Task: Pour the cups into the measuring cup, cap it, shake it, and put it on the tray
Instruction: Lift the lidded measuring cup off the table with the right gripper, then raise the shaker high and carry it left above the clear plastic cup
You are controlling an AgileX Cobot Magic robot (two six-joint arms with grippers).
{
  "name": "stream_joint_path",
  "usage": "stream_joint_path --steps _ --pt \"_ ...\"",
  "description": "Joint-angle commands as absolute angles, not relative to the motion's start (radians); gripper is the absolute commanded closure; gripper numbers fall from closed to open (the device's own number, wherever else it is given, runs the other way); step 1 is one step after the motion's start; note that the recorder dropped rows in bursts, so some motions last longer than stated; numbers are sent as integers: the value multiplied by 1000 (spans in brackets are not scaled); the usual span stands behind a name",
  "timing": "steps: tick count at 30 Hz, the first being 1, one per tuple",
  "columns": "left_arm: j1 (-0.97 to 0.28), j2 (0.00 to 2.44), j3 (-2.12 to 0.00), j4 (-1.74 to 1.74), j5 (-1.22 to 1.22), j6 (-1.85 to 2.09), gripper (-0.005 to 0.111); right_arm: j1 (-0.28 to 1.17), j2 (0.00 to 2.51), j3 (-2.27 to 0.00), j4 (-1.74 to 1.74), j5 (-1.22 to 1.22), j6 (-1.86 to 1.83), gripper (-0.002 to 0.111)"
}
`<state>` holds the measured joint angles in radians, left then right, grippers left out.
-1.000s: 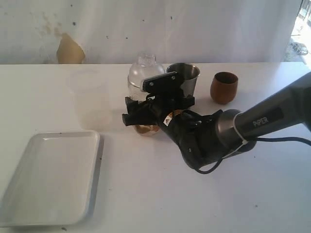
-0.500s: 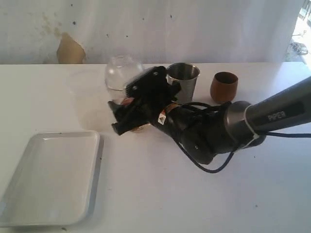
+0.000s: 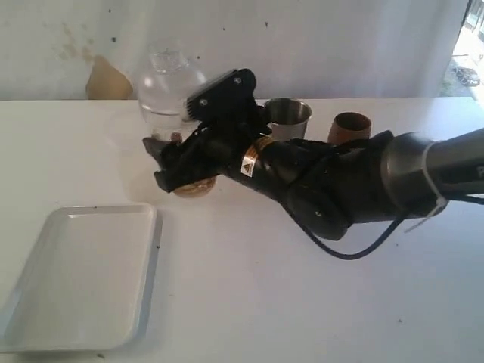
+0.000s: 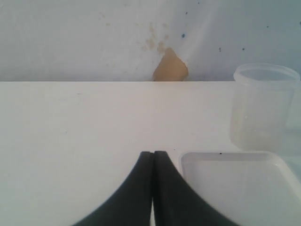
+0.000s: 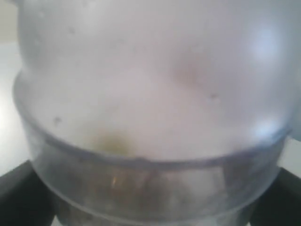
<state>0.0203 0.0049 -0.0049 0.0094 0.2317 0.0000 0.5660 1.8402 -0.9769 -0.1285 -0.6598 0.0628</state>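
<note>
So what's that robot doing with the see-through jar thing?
The robot's right hand is holding the measuring cup. The cup has its dome lid on and something brown at the bottom. The steel tumbler and the wooden cup stand behind the arm. The white tray has nothing on it yet. The left hand is shut near the tray, holding nothing.

We've got the dome-capped measuring cup point(image 3: 162, 113) clamped in the right pincer point(image 3: 159, 165); tumbler point(image 3: 289, 113) and wooden cup point(image 3: 352, 125) upright right of it, tray point(image 3: 83, 272) front-left.
</note>
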Motion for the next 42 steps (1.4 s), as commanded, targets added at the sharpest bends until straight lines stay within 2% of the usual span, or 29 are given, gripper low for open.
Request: stream_joint_path --steps 1,3,4,6,9,10,12,13,15,18,19,21,22,24,25,26,27,28,29,30,31,32,33,34,35,37,38,40,42 --pt "16 0 0 11 233 0 107 551 1800 -978 -487 -813 196 108" --pt "16 0 0 11 233 0 107 574 1777 -987 -327 -630 47 108" --pt "16 0 0 11 233 0 107 563 1780 -987 -19 -616 -80 108" --pt "16 0 0 11 233 0 107 537 1788 -973 139 -690 -60 108" --pt "16 0 0 11 233 0 107 552 1766 -953 -456 -691 172 108" --pt "16 0 0 11 233 0 107 574 1754 -953 -510 -646 172 108" --pt "16 0 0 11 233 0 107 571 1748 -953 -200 -604 -49 108" --pt "16 0 0 11 233 0 107 547 1753 -953 107 -658 -144 108" --pt "16 0 0 11 233 0 107 515 1765 -953 196 -736 -49 108" --pt "16 0 0 11 233 0 107 556 1750 -958 -536 -676 264 108" --pt "16 0 0 11 233 0 107 565 1747 -959 -455 -618 161 108" --pt "16 0 0 11 233 0 107 545 1757 -962 162 -624 -174 108" --pt "16 0 0 11 233 0 107 523 1764 -948 227 -704 -47 108" --pt "16 0 0 11 233 0 107 547 1752 -955 -453 -678 217 108" --pt "16 0 0 11 233 0 107 562 1747 -964 -418 -615 162 108" --pt "16 0 0 11 231 0 107 548 1756 -973 26 -610 -66 108" --pt "16 0 0 11 233 0 107 536 1760 -966 228 -673 -78 108" --pt "16 0 0 11 233 0 107 528 1763 -950 72 -737 75 108" --pt "16 0 0 11 233 0 107 543 1759 -956 -349 -723 226 108" --pt "16 0 0 11 233 0 107 565 1749 -967 -461 -633 226 108" --pt "16 0 0 11 233 0 107 571 1742 -969 -217 -547 26 108" --pt "14 0 0 11 233 0 107 545 1748 -953 181 -634 -95 108" --pt "14 0 0 11 233 0 107 540 1748 -940 185 -671 -49 108" --pt "14 0 0 11 233 0 107 545 1738 -935 -147 -649 48 108" --pt "17 0 0 11 233 0 107 552 1735 -941 -282 -604 40 108" --pt "17 0 0 11 233 0 107 521 1738 -944 167 -608 -84 108" --pt "17 0 0 11 233 0 107 508 1742 -926 111 -714 0 108" --pt "17 0 0 11 233 0 107 529 1734 -955 -292 -549 7 108" --pt "17 0 0 11 233 0 107 500 1744 -976 59 -533 -188 108"
